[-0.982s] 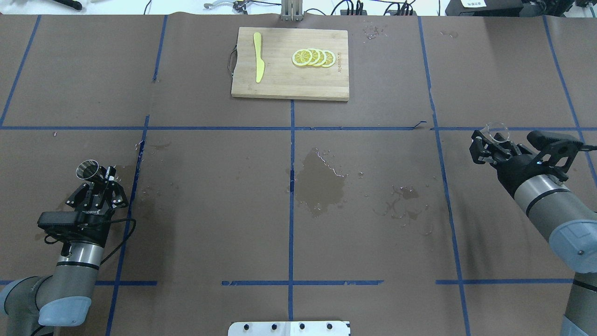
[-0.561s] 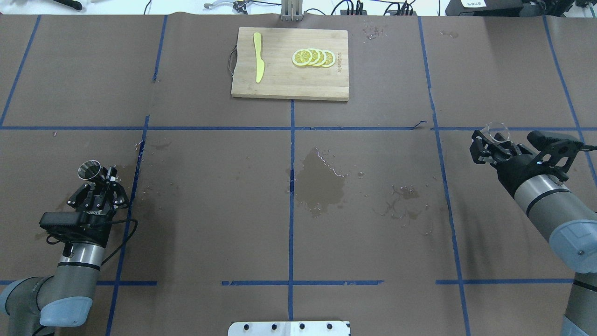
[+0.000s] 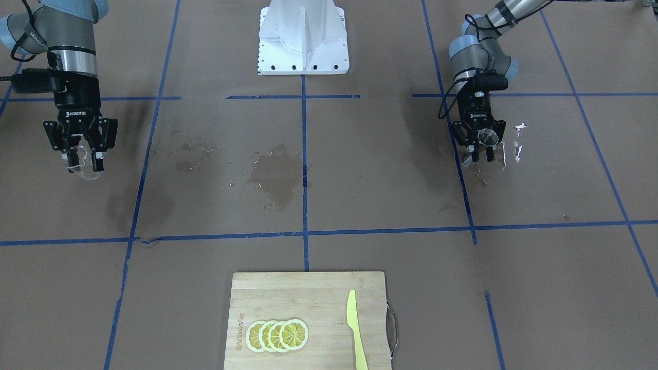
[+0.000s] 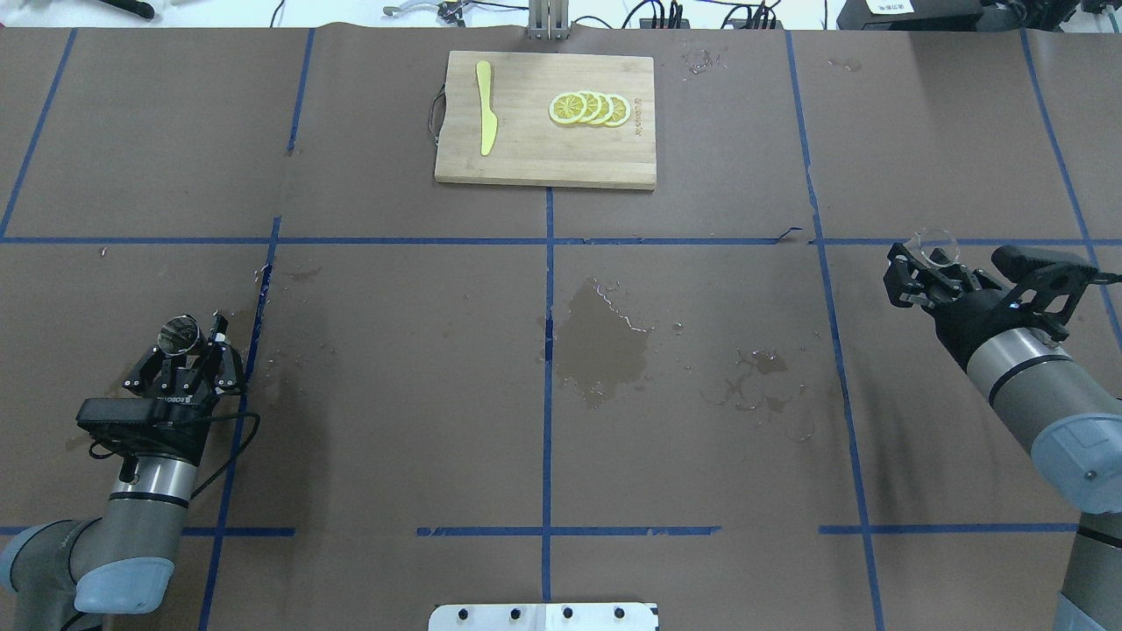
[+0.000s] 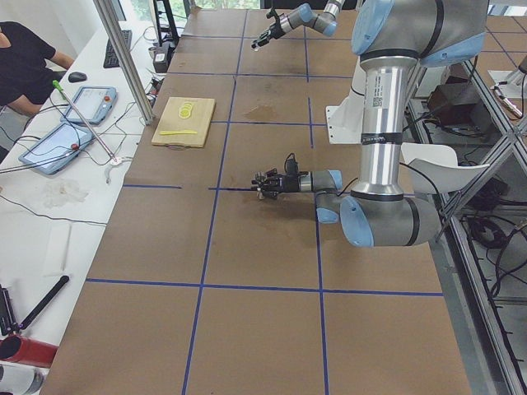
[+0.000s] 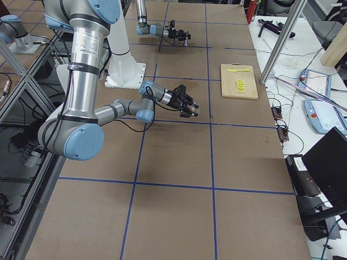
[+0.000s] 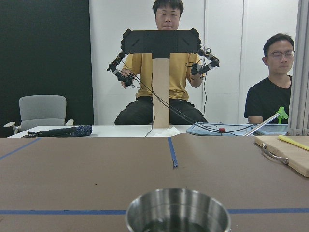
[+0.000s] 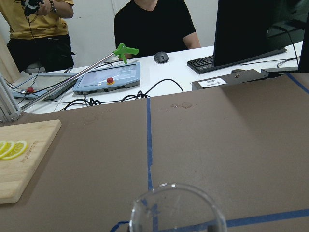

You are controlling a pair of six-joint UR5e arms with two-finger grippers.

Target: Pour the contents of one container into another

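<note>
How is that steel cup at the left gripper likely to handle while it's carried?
The steel cup looks rigid, so the left gripper probably won't dent it. Its polished wall looks slick, and the wet patch on the table hints at spills, so it may slip. Open-topped, it could slosh if tilted.

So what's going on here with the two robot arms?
The left pincer is letting go of a metal cup and the right pincer grips a clear glass, each at its own side of the table. They are far apart, so no pouring is under way. A wet patch marks the table's middle. A cutting board with lemon slices and a yellow knife lies at the far edge.
</note>
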